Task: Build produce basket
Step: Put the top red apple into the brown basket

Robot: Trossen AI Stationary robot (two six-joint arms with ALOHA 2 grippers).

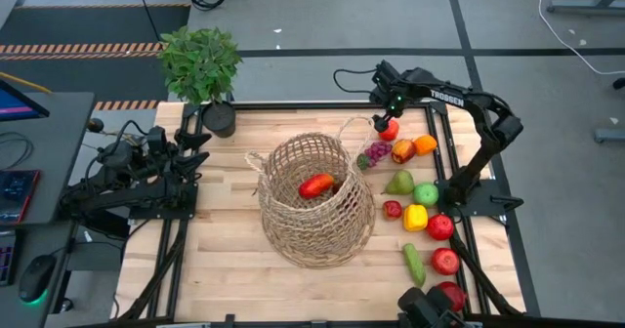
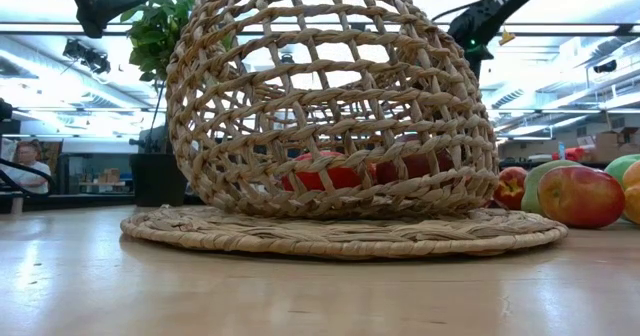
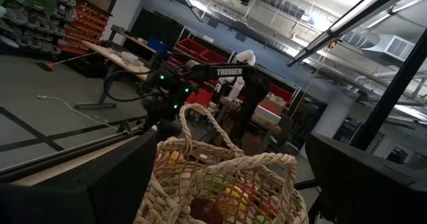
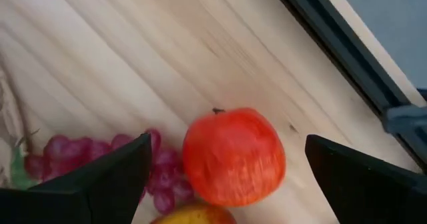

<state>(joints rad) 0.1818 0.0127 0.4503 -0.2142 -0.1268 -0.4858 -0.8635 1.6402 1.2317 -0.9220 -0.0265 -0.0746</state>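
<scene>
Overhead — right gripper [image 4: 227, 167] (agape) above apple [image 4: 233, 156].

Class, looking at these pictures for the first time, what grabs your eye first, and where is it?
The big wicker basket mid-table, with a red pepper inside. Then the bright row of produce along the table's right side, where the right tool hovers open over a red apple beside purple grapes.

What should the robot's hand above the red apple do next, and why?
Probably lower straight down. The right gripper hovers open above the red apple, with a finger on each side, and the apple sits on the table beside the purple grapes. Dropping lower would let the fingers close around it, then carry it to the basket.
</scene>
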